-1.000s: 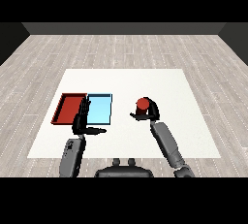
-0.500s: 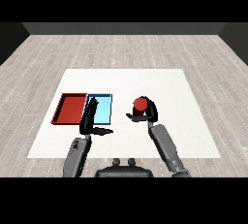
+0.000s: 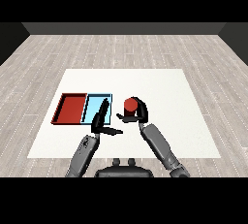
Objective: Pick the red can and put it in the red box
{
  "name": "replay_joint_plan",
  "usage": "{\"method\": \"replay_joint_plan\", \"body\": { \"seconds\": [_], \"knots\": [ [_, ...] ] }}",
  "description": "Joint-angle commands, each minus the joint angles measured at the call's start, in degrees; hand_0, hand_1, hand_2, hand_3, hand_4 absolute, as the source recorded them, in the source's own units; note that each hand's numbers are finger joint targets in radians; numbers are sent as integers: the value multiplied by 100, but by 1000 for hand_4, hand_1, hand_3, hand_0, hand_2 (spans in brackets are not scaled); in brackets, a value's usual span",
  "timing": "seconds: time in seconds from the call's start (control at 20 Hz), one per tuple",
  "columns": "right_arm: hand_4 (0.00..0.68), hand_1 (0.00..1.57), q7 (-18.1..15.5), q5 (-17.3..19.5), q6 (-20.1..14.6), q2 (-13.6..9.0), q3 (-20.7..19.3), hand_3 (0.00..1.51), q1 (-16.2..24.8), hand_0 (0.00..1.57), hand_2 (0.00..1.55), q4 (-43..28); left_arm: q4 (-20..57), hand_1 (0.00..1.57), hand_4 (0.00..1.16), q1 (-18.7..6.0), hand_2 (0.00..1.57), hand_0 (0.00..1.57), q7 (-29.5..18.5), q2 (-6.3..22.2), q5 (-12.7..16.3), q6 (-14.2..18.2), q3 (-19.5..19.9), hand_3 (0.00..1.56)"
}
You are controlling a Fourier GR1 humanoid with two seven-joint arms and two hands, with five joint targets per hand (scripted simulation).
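Observation:
The red can [image 3: 130,105] stands upright just right of the light blue tray [image 3: 95,103]. My right hand [image 3: 139,113] is curled round the can from its right and front side. The red tray [image 3: 72,108] lies left of the blue one, nothing in it. My left hand [image 3: 100,120] hovers over the near right corner of the blue tray with fingers straight and thumb stuck out to the right, holding nothing.
The white table [image 3: 160,87] stretches wide behind and to the right of the can. A wooden floor [image 3: 124,51] surrounds it. Both trays sit side by side at the table's left middle.
The right hand with the can has shifted left, closer to the blue tray. The left hand has moved right over the blue tray's near corner.

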Motion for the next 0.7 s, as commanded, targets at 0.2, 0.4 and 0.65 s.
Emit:
{"method": "replay_joint_plan", "body": {
  "seconds": [0.2,0.4,0.65],
  "knots": [
    [634,1458,104,-236,-575,15,444,1384,-476,1458,1449,225,1020,0,0,-475,0,0,-311,-2,419,187,-222,0],
    [635,1449,315,-198,-450,16,312,1384,-576,1449,1438,79,1014,0,0,-439,0,0,-252,-2,504,156,-344,0],
    [641,1451,308,-120,-621,-80,653,1378,-82,1451,1434,-398,1560,0,0,-769,0,0,-525,-2,824,604,-763,0]
  ]
}}
